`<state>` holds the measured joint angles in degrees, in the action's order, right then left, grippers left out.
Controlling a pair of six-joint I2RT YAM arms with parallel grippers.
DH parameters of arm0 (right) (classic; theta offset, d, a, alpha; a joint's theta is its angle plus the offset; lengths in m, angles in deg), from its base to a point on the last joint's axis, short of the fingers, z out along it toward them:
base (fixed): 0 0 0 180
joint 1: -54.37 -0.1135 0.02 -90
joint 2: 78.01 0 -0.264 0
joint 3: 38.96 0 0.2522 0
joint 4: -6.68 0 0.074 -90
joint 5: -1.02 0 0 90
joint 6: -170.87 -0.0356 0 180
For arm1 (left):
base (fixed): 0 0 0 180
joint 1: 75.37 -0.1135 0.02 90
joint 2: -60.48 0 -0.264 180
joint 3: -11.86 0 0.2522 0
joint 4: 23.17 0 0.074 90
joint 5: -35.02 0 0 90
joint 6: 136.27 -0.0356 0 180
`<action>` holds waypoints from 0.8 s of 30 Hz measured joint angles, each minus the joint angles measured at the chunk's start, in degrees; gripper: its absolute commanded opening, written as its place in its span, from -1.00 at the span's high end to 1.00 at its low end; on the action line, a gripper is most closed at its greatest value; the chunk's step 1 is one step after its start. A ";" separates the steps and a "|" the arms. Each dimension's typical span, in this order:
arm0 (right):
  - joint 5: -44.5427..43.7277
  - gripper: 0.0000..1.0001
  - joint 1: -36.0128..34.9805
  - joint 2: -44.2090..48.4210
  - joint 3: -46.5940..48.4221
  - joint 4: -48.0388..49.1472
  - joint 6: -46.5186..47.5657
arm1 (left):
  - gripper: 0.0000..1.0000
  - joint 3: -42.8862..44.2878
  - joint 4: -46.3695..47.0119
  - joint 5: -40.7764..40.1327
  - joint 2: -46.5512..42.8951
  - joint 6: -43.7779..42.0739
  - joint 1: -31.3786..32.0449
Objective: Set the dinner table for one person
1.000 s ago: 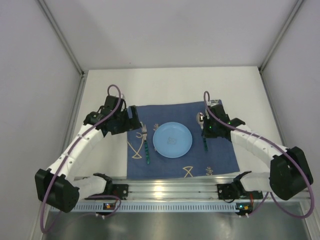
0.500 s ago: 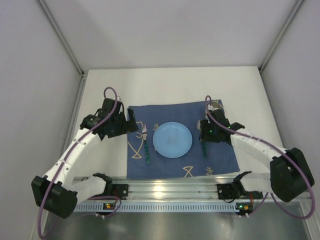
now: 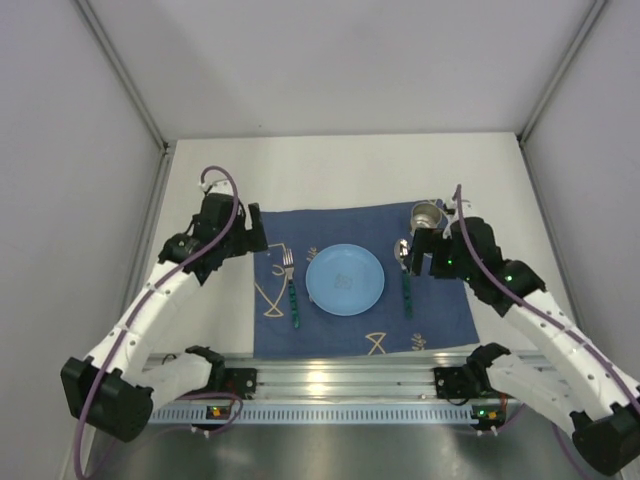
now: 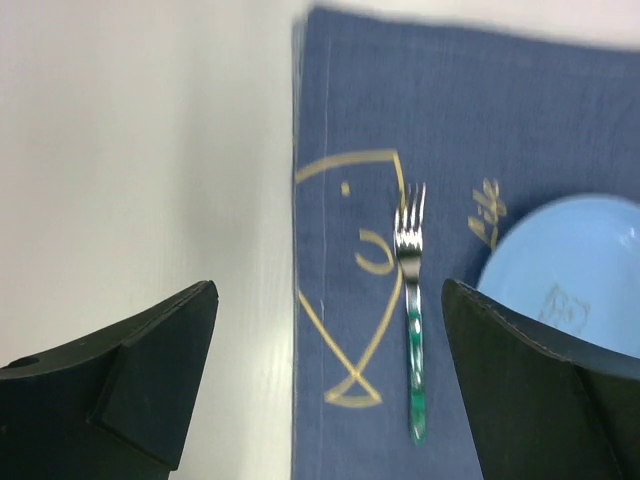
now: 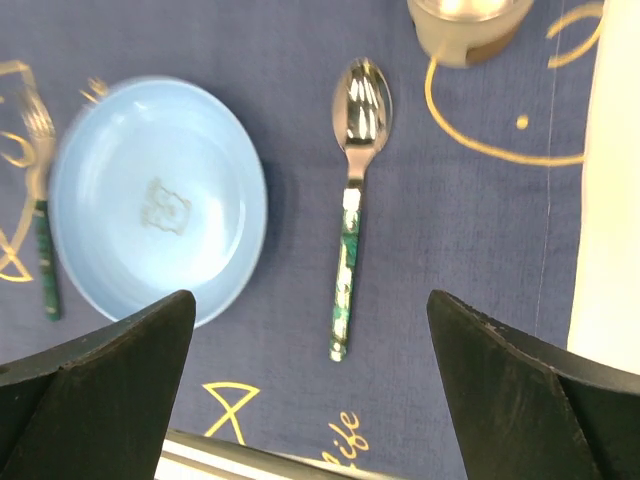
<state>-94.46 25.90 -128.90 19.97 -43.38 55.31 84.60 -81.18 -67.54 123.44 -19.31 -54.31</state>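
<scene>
The white dinner table (image 3: 340, 165) carries a dark blue cloth (image 3: 440, 300) with gold fish drawings. A light blue plate (image 3: 345, 279) lies at the cloth's middle. A green-handled fork (image 3: 291, 290) lies left of the plate and a green-handled spoon (image 3: 405, 272) right of it. A metal cup (image 3: 427, 214) stands at the cloth's far right corner. My left gripper (image 3: 257, 238) hovers open over the cloth's left edge, with the fork (image 4: 412, 320) ahead of its fingers. Just right of the spoon (image 5: 352, 200), my right gripper (image 3: 427, 256) hangs open and empty above the cloth.
A ribbed aluminium rail (image 3: 340, 380) runs along the table's near edge, with both arm bases on it. Grey walls close in the table at the left, right and back. Bare white tabletop (image 4: 130, 150) lies left of the cloth.
My right gripper opened, let go of the spoon and drew back to the right, uncovering the cup. The left gripper drifted slightly left and away from the fork.
</scene>
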 measured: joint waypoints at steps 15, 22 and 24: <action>-4.46 -0.99 -0.15 23.32 0.76 -4.57 0.79 | -0.98 -45.00 61.66 -12.09 -3.93 -20.15 -6.14; -7.04 -0.99 -0.24 24.92 0.55 -4.87 -0.15 | -0.98 -41.59 74.51 -7.93 13.38 -23.58 -10.43; -7.61 -0.99 -0.24 24.94 0.07 -4.39 -0.07 | -0.97 -39.17 76.83 -6.43 16.85 -24.41 -10.84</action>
<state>-102.06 25.66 -103.97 20.03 -47.77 55.24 45.43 -4.36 -73.96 140.29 -43.72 -65.15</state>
